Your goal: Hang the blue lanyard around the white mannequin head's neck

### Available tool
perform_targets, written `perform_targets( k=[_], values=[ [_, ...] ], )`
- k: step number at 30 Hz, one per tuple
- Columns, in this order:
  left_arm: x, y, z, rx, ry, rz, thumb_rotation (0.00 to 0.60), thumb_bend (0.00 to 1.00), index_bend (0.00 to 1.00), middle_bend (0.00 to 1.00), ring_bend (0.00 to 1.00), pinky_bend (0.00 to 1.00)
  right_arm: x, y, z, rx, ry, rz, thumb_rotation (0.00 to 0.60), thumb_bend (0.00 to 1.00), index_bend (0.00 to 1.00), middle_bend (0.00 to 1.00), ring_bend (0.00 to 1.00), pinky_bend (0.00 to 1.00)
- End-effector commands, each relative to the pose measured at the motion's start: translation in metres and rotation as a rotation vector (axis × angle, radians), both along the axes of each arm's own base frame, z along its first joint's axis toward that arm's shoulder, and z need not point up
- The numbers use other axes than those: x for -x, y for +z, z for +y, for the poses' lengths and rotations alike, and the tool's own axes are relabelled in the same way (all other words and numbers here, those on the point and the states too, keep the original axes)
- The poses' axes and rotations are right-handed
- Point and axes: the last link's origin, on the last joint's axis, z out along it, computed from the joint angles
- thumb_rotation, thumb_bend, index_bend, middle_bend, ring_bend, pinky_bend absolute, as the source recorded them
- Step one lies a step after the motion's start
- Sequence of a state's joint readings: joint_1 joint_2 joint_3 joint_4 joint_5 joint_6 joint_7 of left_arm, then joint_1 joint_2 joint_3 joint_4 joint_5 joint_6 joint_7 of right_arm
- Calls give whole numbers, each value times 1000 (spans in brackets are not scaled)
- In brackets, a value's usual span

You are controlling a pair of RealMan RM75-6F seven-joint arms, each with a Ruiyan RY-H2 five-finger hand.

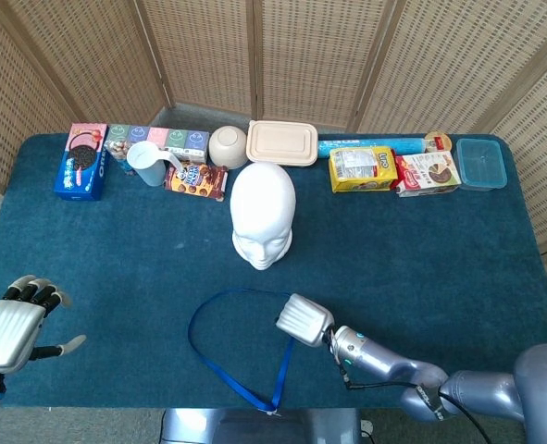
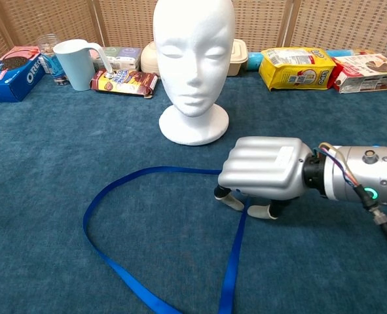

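Chest view: mannequin head before snack boxes, cup.

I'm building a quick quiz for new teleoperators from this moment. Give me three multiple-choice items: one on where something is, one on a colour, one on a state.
1. Where does the lanyard lie?
A. Around the mannequin's neck
B. On the table in front of the mannequin head
C. Inside the mug

2. What colour is the mug at the back left?
A. Pale blue
B. Red
C. Black

3. How is the left hand?
A. Gripping the lanyard
B. Resting on the mannequin head
C. Holding nothing, fingers apart

Answers:
1 B: the blue loop lies flat on the cloth, with the right hand over its far edge.
2 A: the chest view shows it pale blue.
3 C: the head view shows it near the table's left edge, fingers spread and nothing in them.
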State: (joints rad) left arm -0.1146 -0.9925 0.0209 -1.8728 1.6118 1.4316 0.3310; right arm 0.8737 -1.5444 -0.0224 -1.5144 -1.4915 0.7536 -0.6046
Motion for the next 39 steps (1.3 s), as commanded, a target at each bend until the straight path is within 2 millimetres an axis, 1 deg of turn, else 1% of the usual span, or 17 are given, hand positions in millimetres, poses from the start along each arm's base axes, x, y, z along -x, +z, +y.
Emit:
perform_targets(
  k=[1, 14, 30, 35, 39],
  values=[
    [-1, 0, 0, 1, -3, -1, 355, 88, 425, 394, 258, 192, 1, 1, 1, 1, 1, 4, 600, 434, 522, 933, 1000, 1000],
    [-4, 1, -1, 8, -8, -5, 355, 88, 424, 395, 258, 192, 6, 4, 6, -1, 31, 30, 600, 443, 536, 933, 1000, 1000],
    [-4, 1, -1, 18, -4, -6, 351, 88, 423, 394, 258, 192, 0, -1, 6, -12, 28, 13, 600, 436, 543, 933, 1000, 1000],
    [-3, 1, -1, 19, -3, -6, 352, 88, 423, 395, 258, 192, 0, -3, 6, -11, 30, 13, 600, 437, 559, 933, 1000, 1000],
    [-3, 1, -1, 20, -2, -6, 351, 88, 423, 395, 258, 192, 1, -4, 6, -12, 26, 12, 600, 441, 592, 934, 1000, 1000]
  ],
)
